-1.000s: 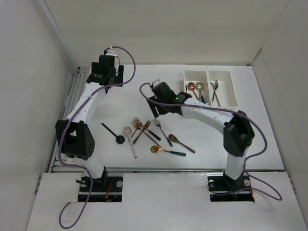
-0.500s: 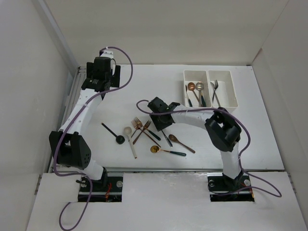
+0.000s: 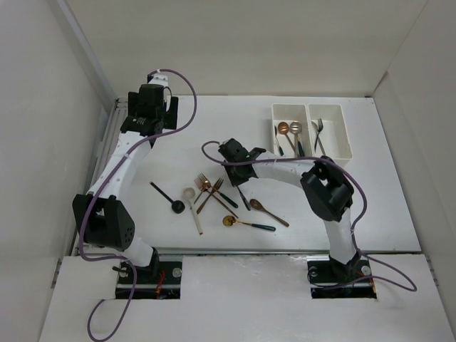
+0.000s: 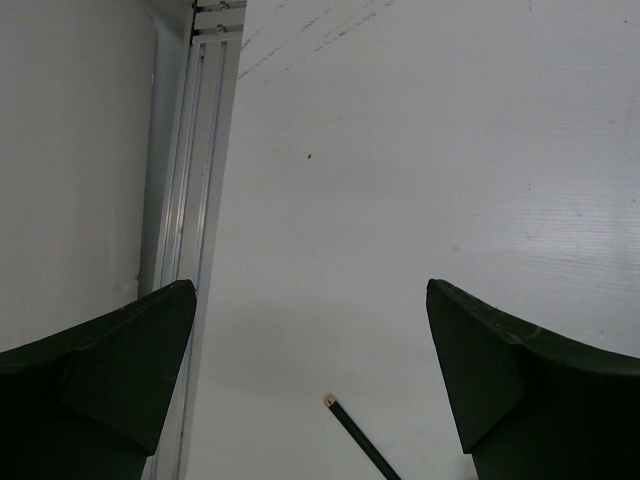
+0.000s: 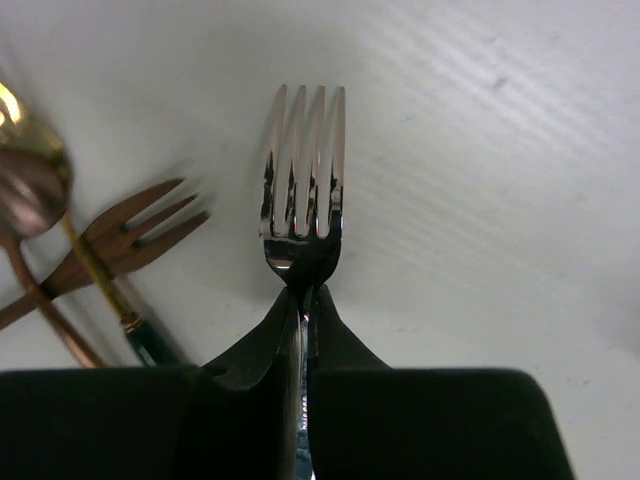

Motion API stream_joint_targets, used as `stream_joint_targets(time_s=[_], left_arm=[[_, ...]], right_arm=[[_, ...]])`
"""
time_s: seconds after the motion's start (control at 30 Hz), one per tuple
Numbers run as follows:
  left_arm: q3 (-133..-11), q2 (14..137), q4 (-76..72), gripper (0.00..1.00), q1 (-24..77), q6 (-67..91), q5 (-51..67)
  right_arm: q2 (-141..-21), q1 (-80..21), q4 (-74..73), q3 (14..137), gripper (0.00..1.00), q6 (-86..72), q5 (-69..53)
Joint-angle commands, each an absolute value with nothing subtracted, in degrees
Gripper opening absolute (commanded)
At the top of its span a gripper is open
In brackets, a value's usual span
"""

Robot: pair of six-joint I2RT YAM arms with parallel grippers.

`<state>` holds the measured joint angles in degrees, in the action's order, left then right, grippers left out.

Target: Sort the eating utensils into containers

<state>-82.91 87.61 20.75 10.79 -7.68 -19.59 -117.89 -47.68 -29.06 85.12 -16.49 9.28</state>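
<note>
1. The silver fork [image 5: 303, 180] lies at the right edge of the loose pile, mid-surface. The right claw [image 5: 303, 300] pinches it at the neck just below the four tines, fingers pressed together on it. It cannot be told whether the fork is raised off the surface [image 3: 370, 206].
2. Seen from above, the claw body hides the fork's head. Only a dark handle [image 3: 243, 197] shows, running toward the near side.
3. In the right wrist view, close on the fork's left, a copper fork [image 5: 130, 235], a copper spoon bowl [image 5: 28, 190] and a gold-and-green handle [image 5: 125, 325] cross one another. None of them touches the silver tines.
4. The rest of the pile, seen from above, spreads to the left and near side:
   - black spoon [image 3: 169, 199]
   - cream spoon [image 3: 193, 209]
   - gold spoon [image 3: 246, 223]
   - brown spoon [image 3: 268, 212]
5. The two white bins stand joined at the far right, well apart from the pile.
   - The left bin [image 3: 289, 107] holds spoons [image 3: 289, 128].
   - The right bin [image 3: 340, 139] holds forks [image 3: 318, 128].
6. The left claw [image 4: 310, 290] is at the far left of the surface, fingers spread wide and holding nothing, beside an aluminium rail [image 4: 195, 200]. A dark handle tip [image 4: 355, 440] shows at the lower edge of its view, clear of both fingers.
</note>
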Motion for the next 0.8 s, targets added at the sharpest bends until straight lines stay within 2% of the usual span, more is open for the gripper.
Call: stream_joint_targets(time_s=[0.0, 0.27, 0.43, 0.63, 0.77], left_arm=[[-82.4, 85.2, 19.0, 1.0, 10.6, -8.1, -20.6], [-81.9, 85.7, 19.0, 1.0, 10.6, -8.6, -21.1], [-83.2, 87.5, 19.0, 1.0, 10.6, -8.6, -21.1], [-85.3, 90.3, 19.5, 1.0, 10.6, -8.6, -21.6], [-86.8, 93.3, 20.0, 1.0, 10.6, -8.0, -21.6]], right_arm=[[-117.7, -44.0, -28.7, 88.1, 0.0, -16.3, 9.0], [-108.6, -37.0, -28.7, 103.2, 0.0, -11.8, 7.0], [-107.1, -23.9, -28.7, 109.1, 0.0, -9.4, 8.2], [-105.8, -13.5, -29.0, 106.8, 0.0, -3.7, 14.5], [-110.9, -7.9, -29.5, 104.6, 0.0, -1.6, 25.4]])
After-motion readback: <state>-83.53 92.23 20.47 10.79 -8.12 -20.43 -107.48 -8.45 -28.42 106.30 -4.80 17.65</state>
